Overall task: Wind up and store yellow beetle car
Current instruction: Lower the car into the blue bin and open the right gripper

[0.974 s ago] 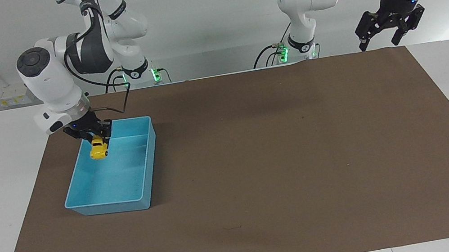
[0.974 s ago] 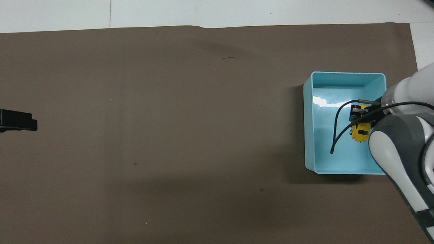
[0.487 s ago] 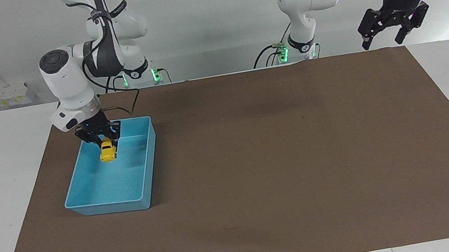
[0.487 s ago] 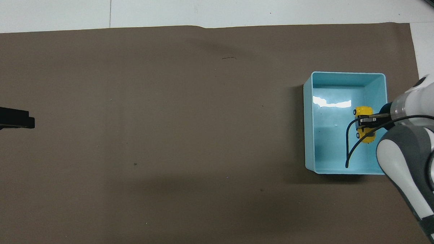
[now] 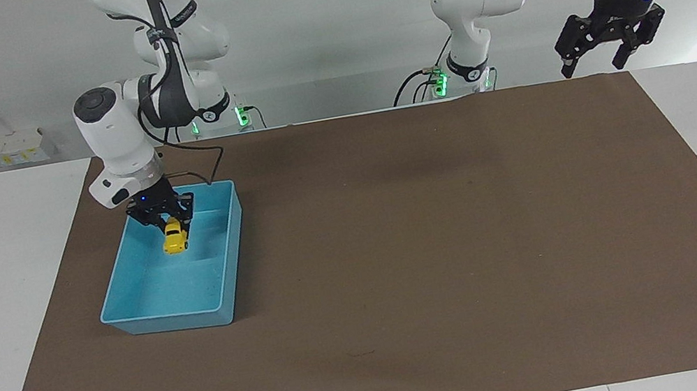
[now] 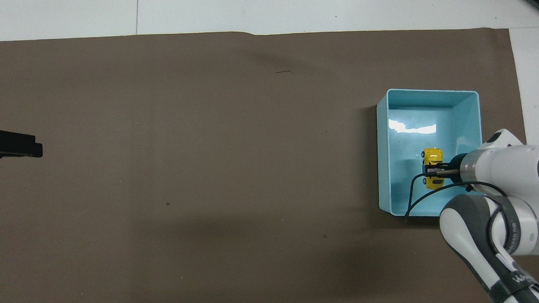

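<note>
Right gripper [image 5: 169, 220] now lower, deeper over blue bin [image 5: 128, 317], jaws clamped on yellow beetle car [image 5: 174, 238]; release next. Left gripper [image 5: 608, 42] waits raised, jaws open.

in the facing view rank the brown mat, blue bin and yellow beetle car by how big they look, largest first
1. brown mat, which covers most of the table.
2. blue bin, which sits on the mat at the right arm's end.
3. yellow beetle car, clearly smallest; the right gripper holds it over the bin, so being lowered may change its look a little, not the order.
</note>
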Motion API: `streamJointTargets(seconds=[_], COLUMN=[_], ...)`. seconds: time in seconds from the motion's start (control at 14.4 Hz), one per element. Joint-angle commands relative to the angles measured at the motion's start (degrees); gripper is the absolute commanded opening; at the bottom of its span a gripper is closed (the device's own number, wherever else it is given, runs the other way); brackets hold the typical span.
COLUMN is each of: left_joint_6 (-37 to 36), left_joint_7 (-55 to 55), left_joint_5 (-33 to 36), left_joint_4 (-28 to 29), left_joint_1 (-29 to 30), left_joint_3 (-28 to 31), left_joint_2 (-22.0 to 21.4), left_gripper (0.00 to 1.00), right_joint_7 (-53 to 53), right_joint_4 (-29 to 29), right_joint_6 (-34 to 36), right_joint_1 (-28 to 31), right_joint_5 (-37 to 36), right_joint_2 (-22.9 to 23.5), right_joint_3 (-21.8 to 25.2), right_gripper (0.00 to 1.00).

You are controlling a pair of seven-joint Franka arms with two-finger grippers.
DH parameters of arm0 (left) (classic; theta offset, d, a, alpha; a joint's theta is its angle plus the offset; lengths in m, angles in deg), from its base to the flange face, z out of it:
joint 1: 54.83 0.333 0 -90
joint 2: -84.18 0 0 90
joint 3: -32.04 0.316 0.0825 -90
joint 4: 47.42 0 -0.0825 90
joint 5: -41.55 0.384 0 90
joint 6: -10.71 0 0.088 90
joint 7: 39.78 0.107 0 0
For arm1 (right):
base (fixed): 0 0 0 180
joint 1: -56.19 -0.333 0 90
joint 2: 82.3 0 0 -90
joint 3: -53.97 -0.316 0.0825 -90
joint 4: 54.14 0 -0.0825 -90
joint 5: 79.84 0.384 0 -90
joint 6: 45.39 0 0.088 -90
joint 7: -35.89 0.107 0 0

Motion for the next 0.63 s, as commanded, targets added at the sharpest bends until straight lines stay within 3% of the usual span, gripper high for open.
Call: streamJointTargets(seconds=[0.0,0.28,0.42,0.49,0.56], left_joint_6=[-1.36,-1.45,-1.45,-1.36,-1.36], left_joint_7=[0.31,0.31,0.31,0.39,0.31], left_joint_5=[0.25,0.25,0.25,0.34,0.25], left_joint_4=[-0.76,-0.68,-0.76,-0.76,-0.76], left_joint_1=[0.59,1.55,1.56,1.56,1.56], left_joint_3=[-0.39,-0.3,-0.3,-0.3,-0.3], left_joint_2=[0.13,0.13,0.13,0.13,0.13], left_gripper=[1.0,1.0,1.0,1.0,1.0], right_joint_7=[-2.79,-2.8,-2.71,-2.01,-2.01], right_joint_4=[-1.24,-1.33,-1.33,-1.33,-1.24], right_joint_6=[-3.06,-3.33,-4.47,-4.48,-4.48], right_joint_1=[1.18,1.1,1.18,1.01,0.84], right_joint_5=[1.57,1.57,1.57,1.57,1.57], right_joint_2=[1.31,2.02,3.16,3.34,3.34], right_joint_3=[-0.27,-0.27,-0.27,-0.35,-0.27], right_gripper=[0.0,0.03,0.14,0.3,0.99])
